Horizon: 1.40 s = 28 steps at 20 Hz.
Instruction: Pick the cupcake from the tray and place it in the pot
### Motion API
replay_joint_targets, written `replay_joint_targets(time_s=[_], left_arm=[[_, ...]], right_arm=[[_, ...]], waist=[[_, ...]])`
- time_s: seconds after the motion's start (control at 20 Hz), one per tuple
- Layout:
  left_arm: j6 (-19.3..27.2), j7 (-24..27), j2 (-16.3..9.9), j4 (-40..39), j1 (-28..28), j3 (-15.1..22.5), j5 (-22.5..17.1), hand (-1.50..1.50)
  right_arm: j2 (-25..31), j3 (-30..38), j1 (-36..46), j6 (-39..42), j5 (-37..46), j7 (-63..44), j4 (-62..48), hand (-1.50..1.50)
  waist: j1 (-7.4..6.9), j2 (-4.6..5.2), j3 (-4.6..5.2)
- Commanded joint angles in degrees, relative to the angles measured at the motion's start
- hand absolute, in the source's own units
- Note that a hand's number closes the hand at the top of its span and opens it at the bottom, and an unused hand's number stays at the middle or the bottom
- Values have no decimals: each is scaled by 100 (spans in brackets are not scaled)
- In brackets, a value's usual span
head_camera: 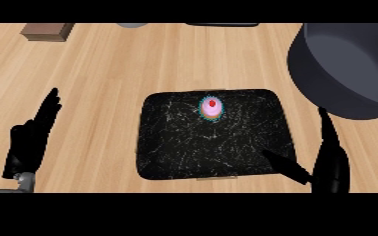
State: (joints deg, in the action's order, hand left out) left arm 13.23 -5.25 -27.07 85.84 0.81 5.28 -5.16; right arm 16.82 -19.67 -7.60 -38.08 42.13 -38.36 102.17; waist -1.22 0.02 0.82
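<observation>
While the small pink cupcake with a red cherry on top [211,108] sits near the twelve o'clock edge of the black speckled square tray [184,145], no part of the job looks done yet. The big dark grey round pot [343,65] waits at two o'clock from the tray. The right hand [325,162] is at four o'clock, fingers straight, holding nothing. The left hand [29,140] rests open at nine o'clock. Grabbing, lifting and dropping are all left.

A kitchen: wooden counter [148,60] bearing a pot [339,65] and tray [214,145].
</observation>
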Motion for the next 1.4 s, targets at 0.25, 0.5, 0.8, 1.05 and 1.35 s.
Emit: replay_joint_targets(time_s=[0.25, 0.5, 0.8, 1.05, 1.35], left_arm=[[-72, -123, 4, 62, -123, 65, 31, 0], [-130, -109, -60, 37, -91, 44, 62, 0], [-72, 48, 83, -125, -181, 30, 106, 0], [-101, -147, 110, -191, -281, -46, 29, 0], [-83, -10, 198, -80, -96, 23, 126, 0]], right_arm=[[-522, -568, 1542, 2972, 489, -3079, 38, -150], [-1078, -358, 2541, 4258, -240, -4197, -227, -150], [-1659, 21, 3677, 4695, -694, -4677, -1177, -150], [-1673, 349, 4263, 5001, -923, -4683, -1883, -150], [-1678, 588, 4907, 4940, -1059, -4686, -2952, -150]], waist=[[-200, 23, -25], [-189, 16, -48], [-114, 30, -56], [15, 10, -59], [-20, 6, -71]])
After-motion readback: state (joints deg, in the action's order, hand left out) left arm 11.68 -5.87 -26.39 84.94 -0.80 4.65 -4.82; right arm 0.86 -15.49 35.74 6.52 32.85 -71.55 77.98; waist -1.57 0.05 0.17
